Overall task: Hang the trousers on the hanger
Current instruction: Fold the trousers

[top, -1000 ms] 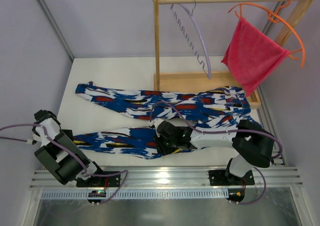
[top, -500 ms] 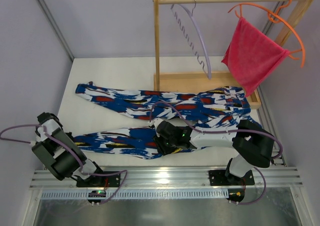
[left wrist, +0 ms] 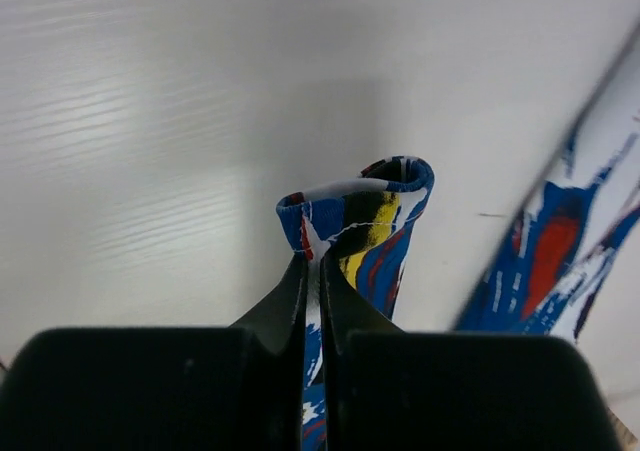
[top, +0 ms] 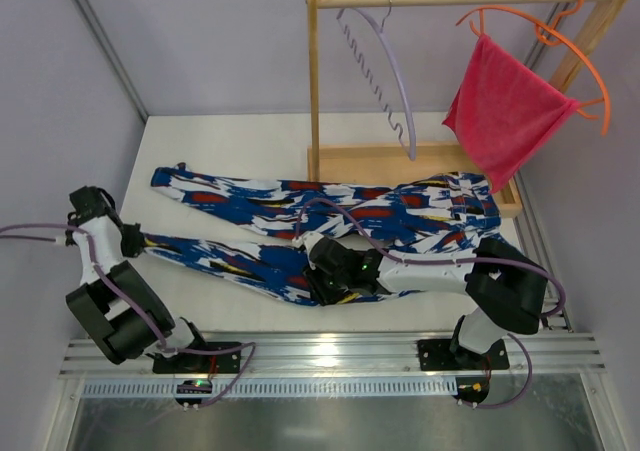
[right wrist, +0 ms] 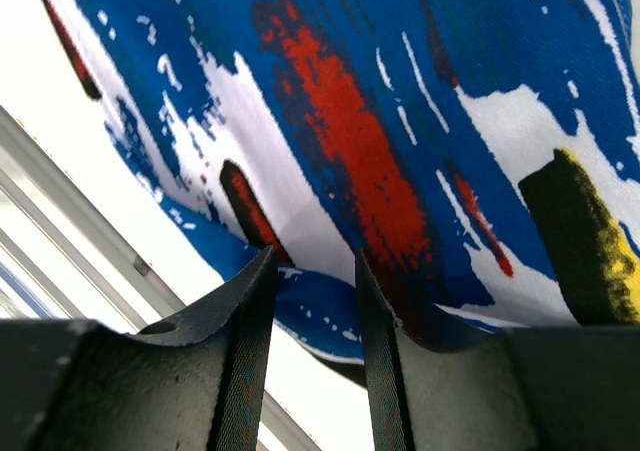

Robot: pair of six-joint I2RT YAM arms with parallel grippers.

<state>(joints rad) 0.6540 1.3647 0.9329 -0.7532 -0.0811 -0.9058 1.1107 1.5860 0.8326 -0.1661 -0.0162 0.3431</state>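
Our left pincer (left wrist: 312,271) is pinched tight far out left; our right pincer (right wrist: 312,301), part-open, reaches low toward centre.

Soft matt cloth trousers (top: 330,211); smooth plastic hanger (top: 385,66); bare wooden rack (top: 315,91).

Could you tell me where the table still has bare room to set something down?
Bare: the far strip between the trousers and back wall, left of the wooden rack; the pocket between both legs. Mostly bare too: the near edge.
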